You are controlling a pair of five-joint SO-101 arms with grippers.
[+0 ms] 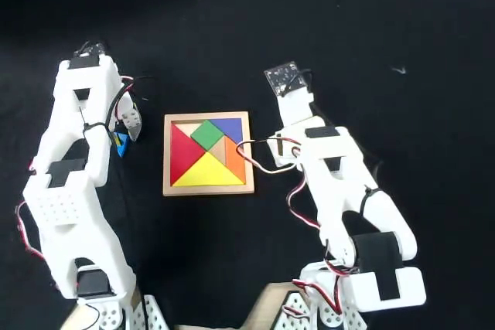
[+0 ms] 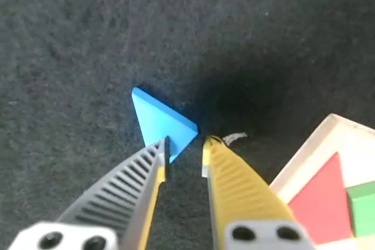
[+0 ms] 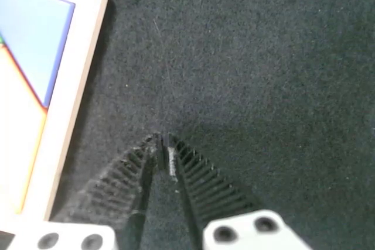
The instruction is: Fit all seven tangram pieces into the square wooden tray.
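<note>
Fuzzy black cloth [image 2: 88, 39] under flat blue triangle [image 2: 159, 122] and square wooden tray [image 1: 207, 189]

Square wooden tray [image 1: 208, 190] sits flat on the black tabletop [image 1: 410, 137], nearly full. Inside it, red triangle [image 1: 181, 156] on the left, yellow triangle [image 1: 205, 172] along the near edge, green square [image 1: 206, 134] upper middle, blue piece [image 1: 230, 127] top right, orange piece [image 1: 235, 161] right. Bare wood shows top left. A small blue triangle [image 2: 161, 121] lies flat outside, left of the tray.

Left claw [image 2: 185, 141] slightly parted and low, right claw [image 3: 163, 143] with tips pressed together.
</note>
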